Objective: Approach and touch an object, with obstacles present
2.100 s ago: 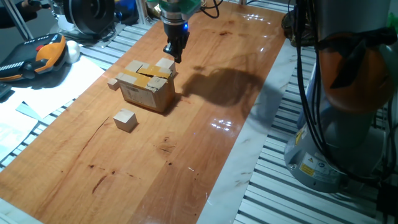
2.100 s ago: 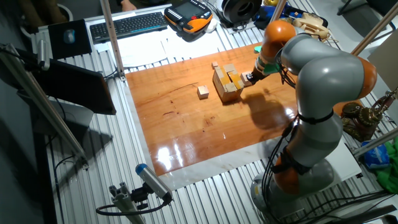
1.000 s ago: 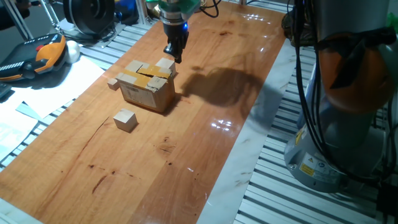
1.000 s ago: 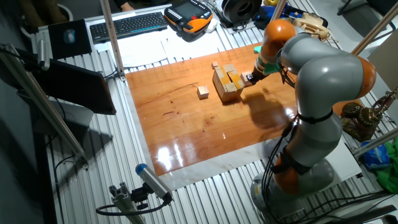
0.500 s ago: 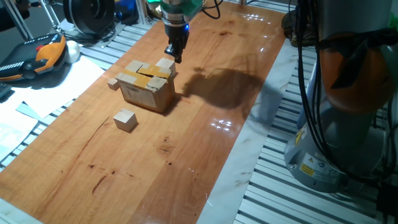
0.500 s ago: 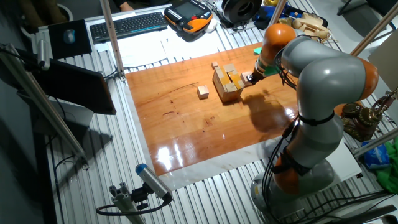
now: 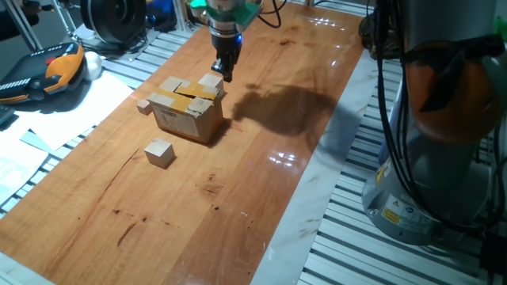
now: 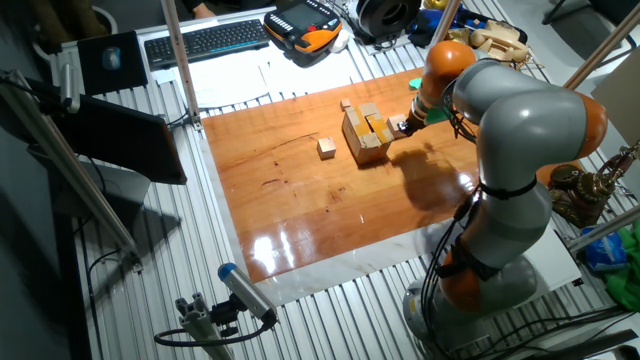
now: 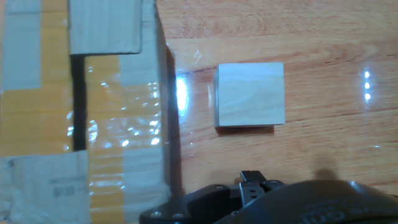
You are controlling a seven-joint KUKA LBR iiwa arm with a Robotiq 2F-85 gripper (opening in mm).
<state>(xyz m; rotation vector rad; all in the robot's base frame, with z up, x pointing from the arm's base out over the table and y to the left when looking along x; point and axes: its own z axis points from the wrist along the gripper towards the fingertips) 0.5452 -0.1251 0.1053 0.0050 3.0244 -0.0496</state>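
The object, a pale wooden cube (image 7: pixel 210 82), sits on the table against the far side of the taped cardboard box (image 7: pixel 186 108). In the hand view the cube (image 9: pixel 250 94) lies just right of the box (image 9: pixel 81 106), with a narrow gap between them. My gripper (image 7: pixel 225 73) hangs just beyond the cube's far right edge, its dark fingers together with nothing held. From the other side, the gripper (image 8: pixel 401 125) stands close to the right of the box (image 8: pixel 364 136). I cannot tell whether the fingertips touch the cube.
A second cube-sized wooden block (image 7: pixel 159 152) lies nearer the front left of the box. A tiny block (image 7: pixel 143 105) rests by the box's left side. Keyboard, pendant and cables lie off the table's left edge.
The gripper has shifted only slightly, a touch to the right above the cube. The blocks and the box have not moved.
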